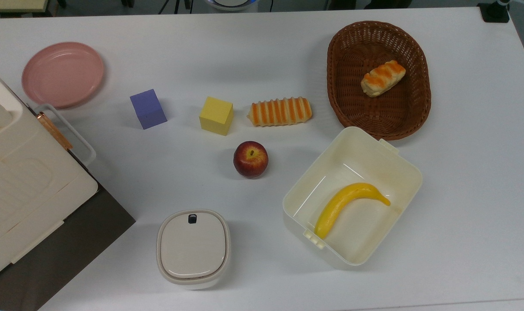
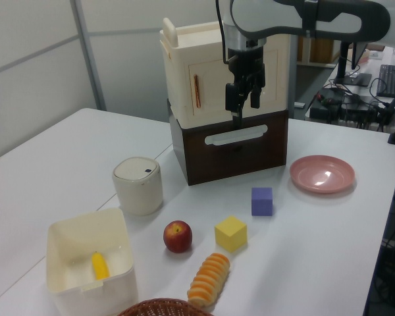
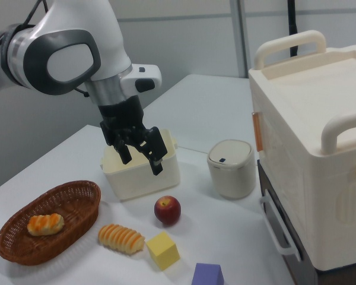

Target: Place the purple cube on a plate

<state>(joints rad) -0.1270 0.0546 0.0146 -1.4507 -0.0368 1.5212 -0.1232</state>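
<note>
The purple cube (image 1: 148, 109) (image 2: 262, 201) (image 3: 207, 275) rests on the white table, a short way from the pink plate (image 1: 63, 74) (image 2: 322, 174), which holds nothing. My gripper (image 2: 243, 100) (image 3: 141, 159) hangs open and empty well above the table. In the left view it is seen against the big cream box, up and left of the cube. The right view has it in front of the open white tub, far above the cube at the bottom edge.
Beside the purple cube stand a yellow cube (image 1: 216, 115), a striped bread (image 1: 280, 111) and an apple (image 1: 250, 159). A wicker basket (image 1: 344, 99) holds another bread. An open white tub (image 1: 400, 172) holds a banana. A lidded pot (image 1: 193, 248) and a large cream box (image 1: 28, 185) stand nearby.
</note>
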